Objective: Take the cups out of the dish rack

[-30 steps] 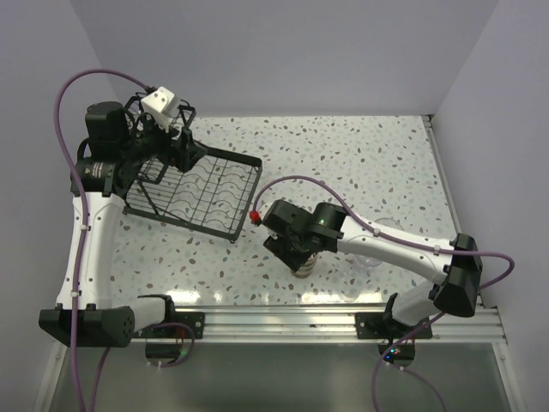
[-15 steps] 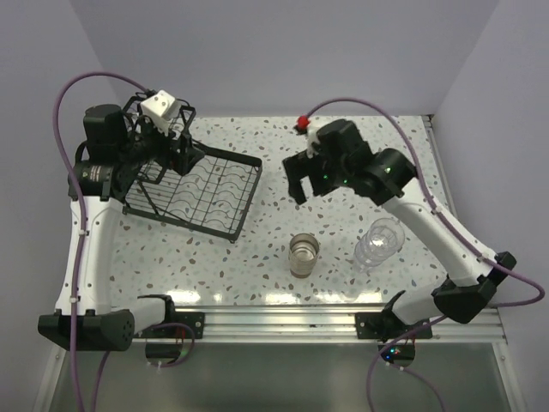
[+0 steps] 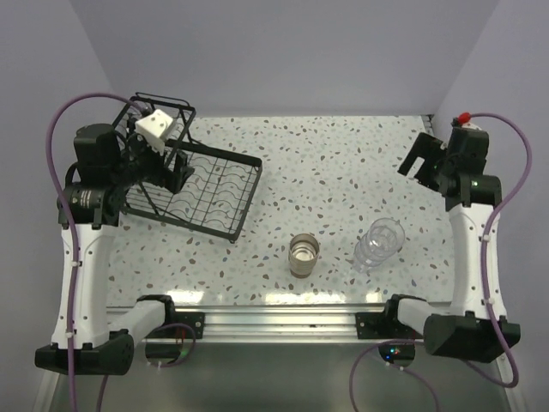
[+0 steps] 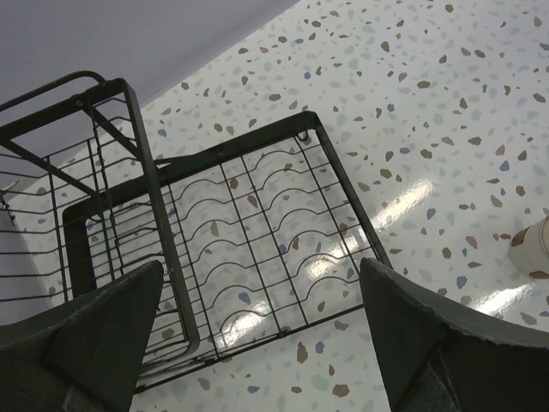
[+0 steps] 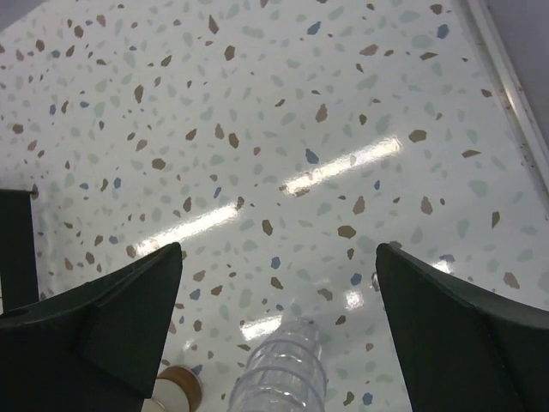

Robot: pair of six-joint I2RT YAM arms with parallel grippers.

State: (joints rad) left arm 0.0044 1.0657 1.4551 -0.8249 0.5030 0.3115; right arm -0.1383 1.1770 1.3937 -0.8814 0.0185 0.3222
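The black wire dish rack (image 3: 249, 196) stands at the far left; its flat tray (image 4: 249, 240) shows no cups on it. A cream cup with a brown base (image 3: 304, 255) stands on the table in front of centre. It also shows in the left wrist view (image 4: 533, 247) and the right wrist view (image 5: 176, 390). A stack of clear ribbed tumblers (image 3: 379, 244) stands to its right, also seen in the right wrist view (image 5: 283, 369). My left gripper (image 3: 176, 167) hangs open and empty above the rack (image 4: 262, 264). My right gripper (image 3: 419, 161) is open and empty, high at the far right (image 5: 279, 249).
The raised basket tier (image 4: 103, 146) rises at the rack's left end, under my left wrist. A metal rail (image 3: 326, 319) runs along the near table edge. A table border strip (image 5: 506, 69) lies at the right, close to the side wall.
My right gripper has left the cream cup standing on the table, risen and swung back to the far right. My left arm has drawn back slightly to the left over the rack.
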